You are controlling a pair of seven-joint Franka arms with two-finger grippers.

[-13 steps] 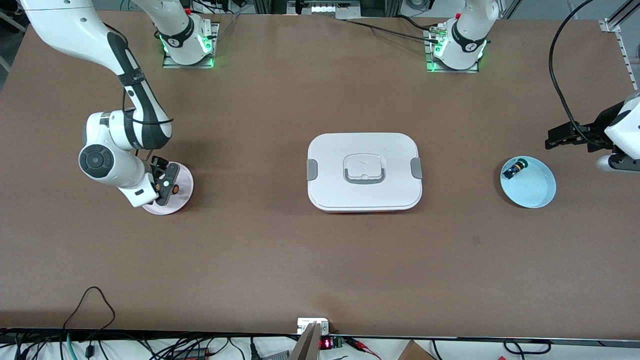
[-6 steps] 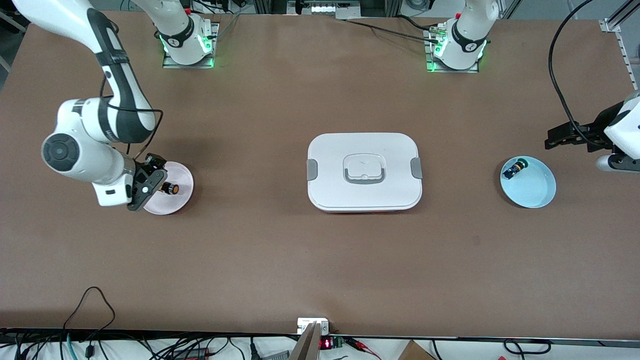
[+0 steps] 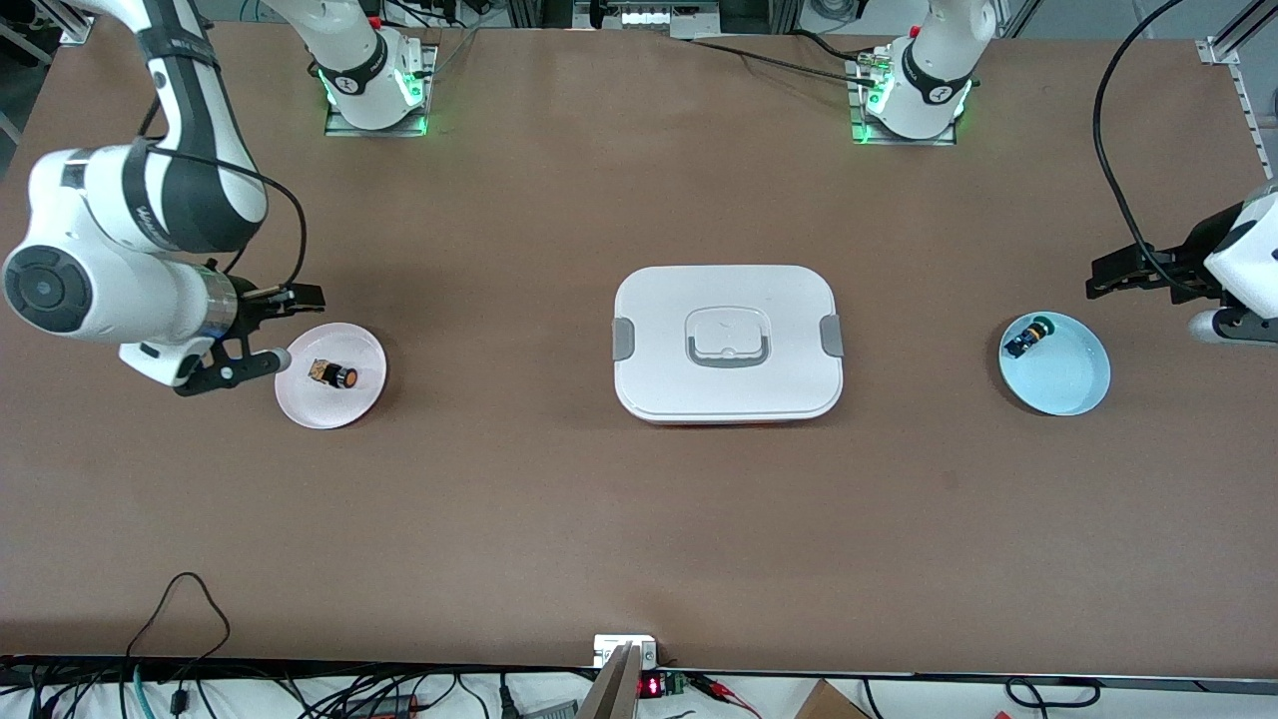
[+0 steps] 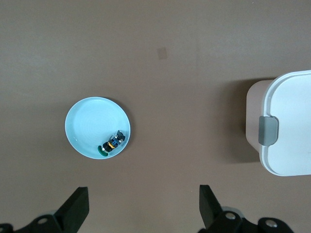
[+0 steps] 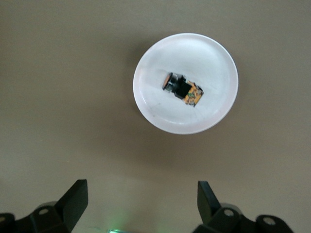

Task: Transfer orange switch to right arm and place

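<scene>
The orange switch (image 3: 334,374) lies on its side on a small pale pink plate (image 3: 349,404) toward the right arm's end of the table. In the right wrist view the orange switch (image 5: 182,90) rests loose in the middle of the plate (image 5: 214,58). My right gripper (image 3: 290,327) hangs open over the table beside the plate's rim, with nothing between its fingers (image 5: 73,196). My left gripper (image 3: 1100,280) waits open and empty at the left arm's end of the table, its fingers (image 4: 77,206) over bare tabletop.
A white lidded box (image 3: 727,343) with grey clips sits at the table's middle. A light blue plate (image 3: 1073,384) near the left gripper holds a small blue-and-black part (image 3: 1026,338) with a green tip. Cables run along the table's front edge.
My right gripper has risen up off the pink plate, and the orange switch stays lying on the plate. The left arm has not moved.
</scene>
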